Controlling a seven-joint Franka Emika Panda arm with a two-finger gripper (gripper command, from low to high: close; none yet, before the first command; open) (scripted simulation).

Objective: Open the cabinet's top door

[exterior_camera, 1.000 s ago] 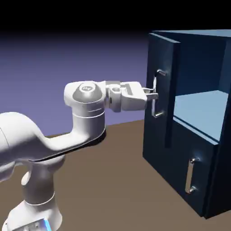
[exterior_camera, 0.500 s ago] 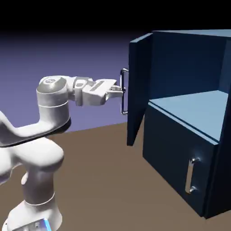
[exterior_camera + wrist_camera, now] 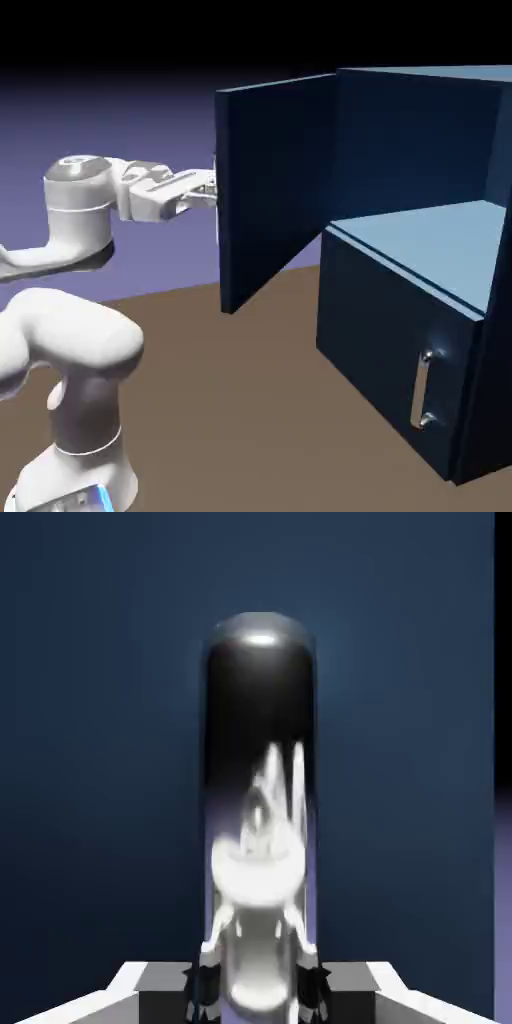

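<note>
In the exterior view the top door (image 3: 275, 190) stands swung wide at centre frame, off the cabinet (image 3: 420, 260) on the right, with our gripper (image 3: 208, 189) at its left edge. We judge the pull should follow the door's arc – wrist turning with the hinge, not dragging straight. The hand view alone shows the grip: the handle (image 3: 260, 802) fills mid-frame, clamped between the narrowed fingers (image 3: 205, 982) – though not how far the door is open.
</note>
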